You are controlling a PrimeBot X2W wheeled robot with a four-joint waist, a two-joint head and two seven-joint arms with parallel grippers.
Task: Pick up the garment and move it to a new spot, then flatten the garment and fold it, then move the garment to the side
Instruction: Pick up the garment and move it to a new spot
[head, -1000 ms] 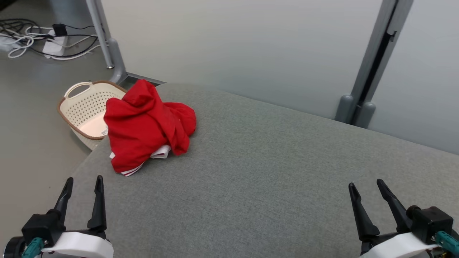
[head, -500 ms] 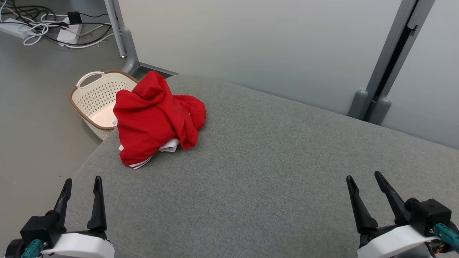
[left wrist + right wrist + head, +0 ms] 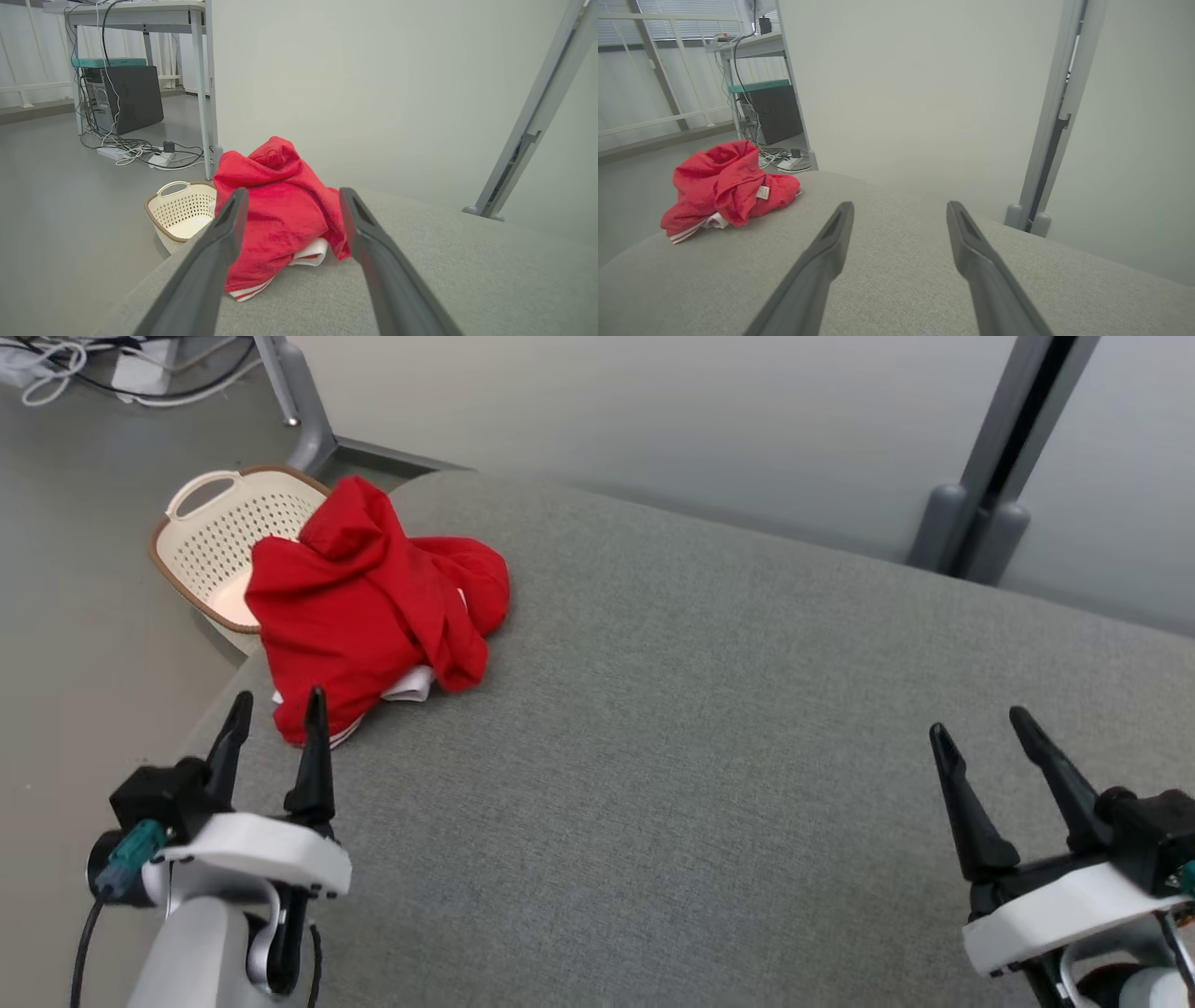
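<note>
Aims left gripper (image 3: pixel 280 693) at crumpled garment (image 3: pixel 364 607), jaws released for pickup; parks right gripper (image 3: pixel 977 720) well clear of garment, jaws released, empty.

free: grey surface (image 3: pixel 700 709) right of garment (image 3: pixel 364 607) | obstacle: basket (image 3: pixel 210 527) just beyond garment

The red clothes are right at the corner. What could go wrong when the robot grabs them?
1. The garment sits at the corner of the grey surface, with the basket on the floor beside it; a push from the open left gripper might tip it off.
2. It is bunched up, so a pinch may catch just one layer.
3. The open right gripper is far off, so it cannot help quickly.
</note>
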